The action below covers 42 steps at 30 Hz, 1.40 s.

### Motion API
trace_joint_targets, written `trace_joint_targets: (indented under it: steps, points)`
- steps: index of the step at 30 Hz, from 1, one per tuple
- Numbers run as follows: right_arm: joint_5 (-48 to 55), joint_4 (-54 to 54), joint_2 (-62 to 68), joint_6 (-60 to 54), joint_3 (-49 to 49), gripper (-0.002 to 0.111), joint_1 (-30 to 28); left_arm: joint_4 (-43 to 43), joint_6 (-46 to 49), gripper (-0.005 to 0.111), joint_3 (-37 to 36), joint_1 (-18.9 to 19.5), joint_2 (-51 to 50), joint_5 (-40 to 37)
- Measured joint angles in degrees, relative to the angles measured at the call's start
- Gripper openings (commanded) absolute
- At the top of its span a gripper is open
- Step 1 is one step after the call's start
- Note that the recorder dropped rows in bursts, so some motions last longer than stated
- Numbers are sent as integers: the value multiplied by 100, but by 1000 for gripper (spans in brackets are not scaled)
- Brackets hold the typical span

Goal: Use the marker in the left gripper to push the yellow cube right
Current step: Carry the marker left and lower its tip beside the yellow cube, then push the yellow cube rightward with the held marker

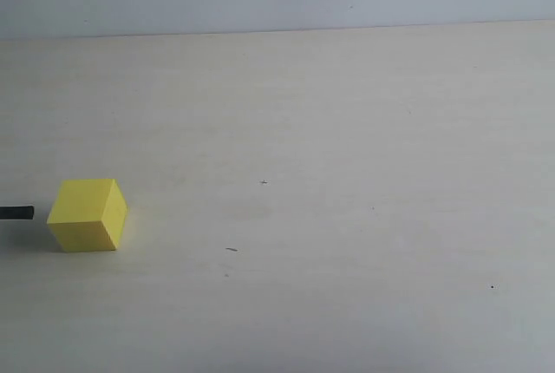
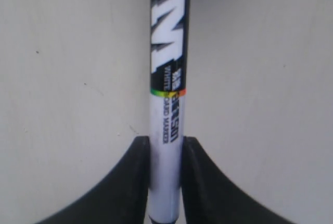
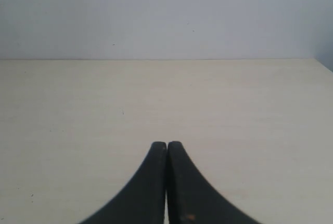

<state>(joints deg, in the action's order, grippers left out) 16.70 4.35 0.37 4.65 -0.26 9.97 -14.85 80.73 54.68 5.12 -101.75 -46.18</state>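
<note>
Exterior view: bright yellow matte cube [image 1: 87, 214] sits at the pale wooden desk [image 1: 347, 217]'s left, just beside the slim black-and-white marker [image 1: 16, 212]'s tip, not touching; left pincer [image 2: 166, 145] clamps that marker; right pincer [image 3: 166, 148] is closed, empty.

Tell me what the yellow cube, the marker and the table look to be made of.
The yellow cube: matte, even colour, sharp edges; painted wood or plastic, can't tell which. The marker: smooth, likely plastic barrel, printed lettering. The table: pale wood-look surface with faint grain lines, probably laminate.
</note>
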Motion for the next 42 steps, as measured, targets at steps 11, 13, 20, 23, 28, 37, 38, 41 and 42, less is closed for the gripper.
trace_joint_targets:
  steps: [11, 13, 20, 23, 28, 37, 38, 41, 42]
  points:
    - [0, 0, 0, 0, 0, 0, 0, -241, 380, 0, -102, 0, -112, 475]
    - [0, 0, 0, 0, 0, 0, 0, -416, 426, 0, -172, 14, -112, 475]
    - [0, 0, 0, 0, 0, 0, 0, -471, 471, 0, -208, 50, -112, 475]
    - [0, 0, 0, 0, 0, 0, 0, -336, 471, 0, -208, 50, -112, 498]
    - [0, 0, 0, 0, 0, 0, 0, 22, 481, 0, -208, -58, -112, 565]
    - [0, 0, 0, 0, 0, 0, 0, 570, 751, 0, -208, -1423, -112, 526]
    - [0, 0, 0, 0, 0, 0, 0, 511, 633, 0, -208, -1448, -112, 540]
    - [0, 0, 0, 0, 0, 0, 0, 242, 282, 0, -208, -1401, -112, 550]
    - [0, 0, 0, 0, 0, 0, 0, 188, 187, 0, -208, -1379, -112, 516]
